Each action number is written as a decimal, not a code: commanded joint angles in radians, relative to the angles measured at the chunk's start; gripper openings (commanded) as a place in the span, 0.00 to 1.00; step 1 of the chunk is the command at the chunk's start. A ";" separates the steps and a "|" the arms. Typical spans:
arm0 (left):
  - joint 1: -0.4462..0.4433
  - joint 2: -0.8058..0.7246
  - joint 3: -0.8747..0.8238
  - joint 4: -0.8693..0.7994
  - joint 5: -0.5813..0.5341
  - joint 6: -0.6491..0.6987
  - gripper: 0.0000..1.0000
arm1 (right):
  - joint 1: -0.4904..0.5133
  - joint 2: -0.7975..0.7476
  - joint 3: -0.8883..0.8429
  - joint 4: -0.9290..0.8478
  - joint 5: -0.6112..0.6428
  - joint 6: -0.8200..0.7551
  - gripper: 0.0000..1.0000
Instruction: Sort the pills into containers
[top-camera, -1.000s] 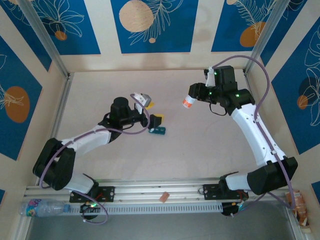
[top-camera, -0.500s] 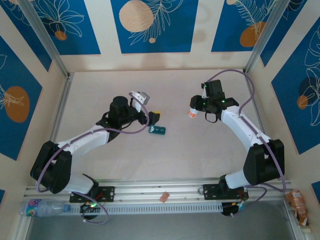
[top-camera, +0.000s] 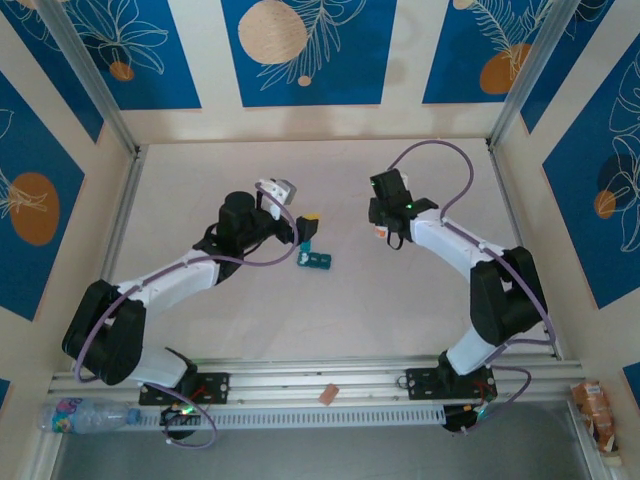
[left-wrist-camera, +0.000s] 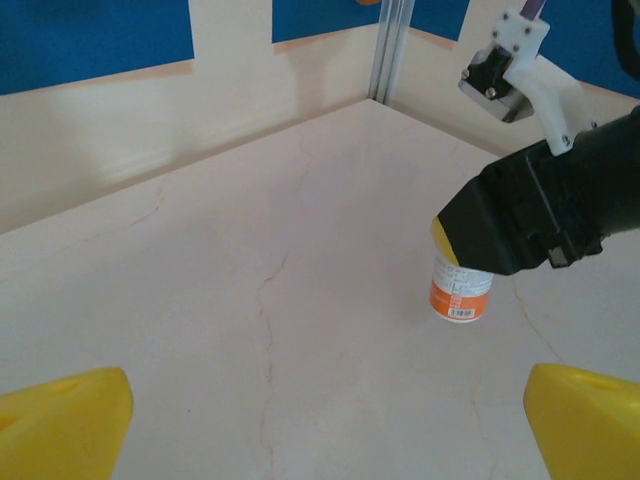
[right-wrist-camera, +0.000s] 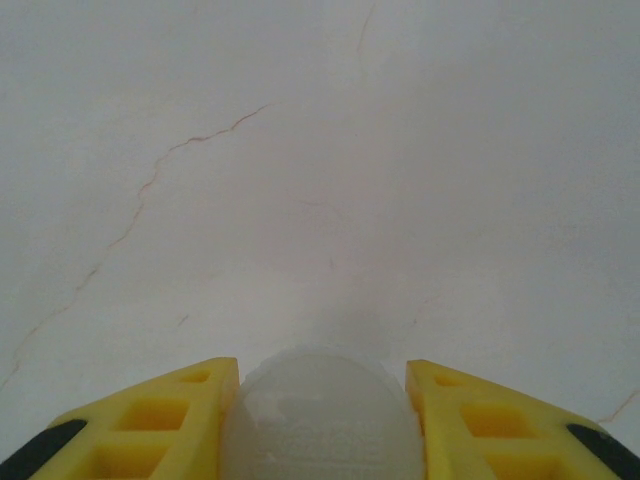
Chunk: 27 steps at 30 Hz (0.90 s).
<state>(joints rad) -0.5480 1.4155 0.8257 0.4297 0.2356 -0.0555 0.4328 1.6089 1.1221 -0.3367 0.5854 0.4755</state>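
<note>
The containers, a dark teal strip, lie on the table just in front of my left gripper. That gripper is open, its yellow fingertips wide apart over bare table and nothing between them. My right gripper is shut on a small white bottle with an orange band. The bottle is held above the table under the black right gripper. From above, its round white top sits between the yellow fingers. The pills are out of view.
Low walls and aluminium posts enclose the table. A plastic water bottle lies by the front rail at the left, a small brown piece on the rail, and an orange packet at the front right.
My right arm has folded in and moved down, bringing the white bottle toward the table. The left gripper has barely shifted and stays open.
</note>
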 joint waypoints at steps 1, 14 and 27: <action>0.012 -0.012 -0.010 0.036 -0.022 0.004 1.00 | 0.034 0.026 -0.033 0.054 0.139 0.069 0.25; 0.015 -0.019 -0.051 0.096 -0.176 -0.072 1.00 | 0.069 0.096 -0.097 0.079 0.180 0.221 0.26; 0.018 -0.016 -0.041 0.037 -0.181 -0.134 1.00 | 0.059 0.055 -0.128 0.087 0.114 0.244 0.54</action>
<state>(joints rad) -0.5377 1.4147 0.7765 0.4816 0.0402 -0.1699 0.4965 1.6810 1.0073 -0.2153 0.7364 0.7063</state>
